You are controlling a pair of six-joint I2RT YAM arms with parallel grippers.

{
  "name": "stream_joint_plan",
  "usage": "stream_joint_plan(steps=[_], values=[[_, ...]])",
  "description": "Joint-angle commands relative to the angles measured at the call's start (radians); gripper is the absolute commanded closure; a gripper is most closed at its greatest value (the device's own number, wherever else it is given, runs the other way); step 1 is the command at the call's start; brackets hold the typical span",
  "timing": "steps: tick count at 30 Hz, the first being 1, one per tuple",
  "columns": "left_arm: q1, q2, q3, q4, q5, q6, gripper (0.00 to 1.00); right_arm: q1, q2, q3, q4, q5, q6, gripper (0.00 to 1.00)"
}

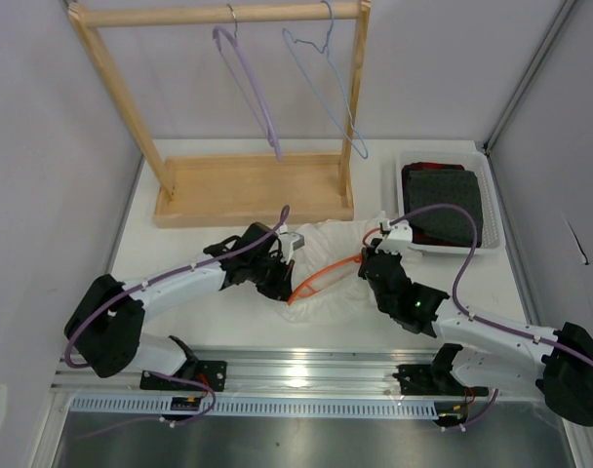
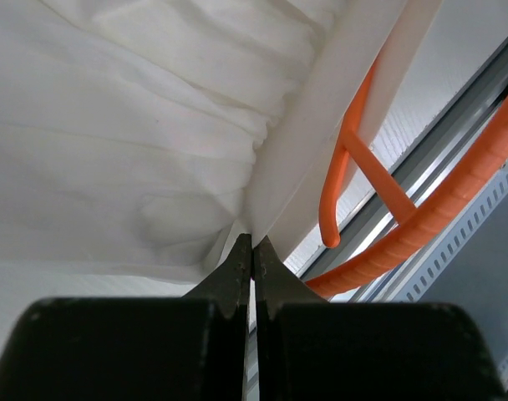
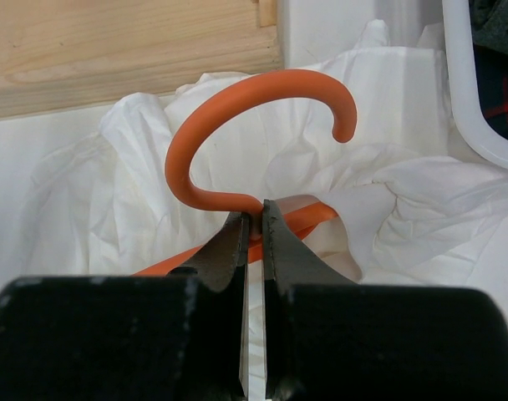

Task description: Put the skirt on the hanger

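Observation:
The white skirt (image 1: 328, 261) lies crumpled on the table between both arms. It also fills the left wrist view (image 2: 129, 125) and the right wrist view (image 3: 404, 209). The orange hanger (image 1: 321, 277) is held up over the skirt, one end reaching toward my left gripper. My left gripper (image 1: 282, 263) is shut on a white band of the skirt (image 2: 252, 238), with the hanger's arm (image 2: 421, 217) just to its right. My right gripper (image 1: 375, 261) is shut on the hanger (image 3: 254, 219) at the base of its hook (image 3: 237, 109).
A wooden rack (image 1: 248, 185) stands at the back with a lilac hanger (image 1: 253, 83) and a pale blue wire hanger (image 1: 331, 78). A white tray (image 1: 484, 180) with dark folded cloth (image 1: 443, 210) sits at the right. A metal rail (image 1: 306, 375) runs along the front.

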Motion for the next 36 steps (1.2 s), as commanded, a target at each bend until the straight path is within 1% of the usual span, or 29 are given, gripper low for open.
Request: stream_joint_plan(steps=[1, 8, 14, 20, 25, 36], values=[[0.014, -0.056, -0.016, -0.096, 0.02, 0.022, 1.0, -0.042, 0.009, 0.027, -0.06, 0.151, 0.039, 1.0], [0.013, -0.059, -0.006, -0.115, 0.041, 0.025, 1.0, -0.068, 0.001, 0.044, -0.112, 0.172, 0.044, 1.0], [0.015, -0.076, 0.051, -0.193, 0.003, 0.043, 1.0, -0.092, -0.004, 0.038, -0.097, 0.169, 0.031, 1.0], [0.042, -0.088, 0.106, -0.259, -0.014, 0.074, 1.0, -0.106, -0.01, 0.019, -0.08, 0.179, 0.011, 1.0], [0.053, -0.119, 0.126, -0.308, -0.028, 0.083, 1.0, -0.115, -0.023, 0.011, -0.086, 0.182, 0.017, 1.0], [0.053, -0.165, 0.163, -0.374, -0.029, 0.09, 1.0, -0.124, 0.015, 0.025, -0.101, 0.215, 0.053, 1.0]])
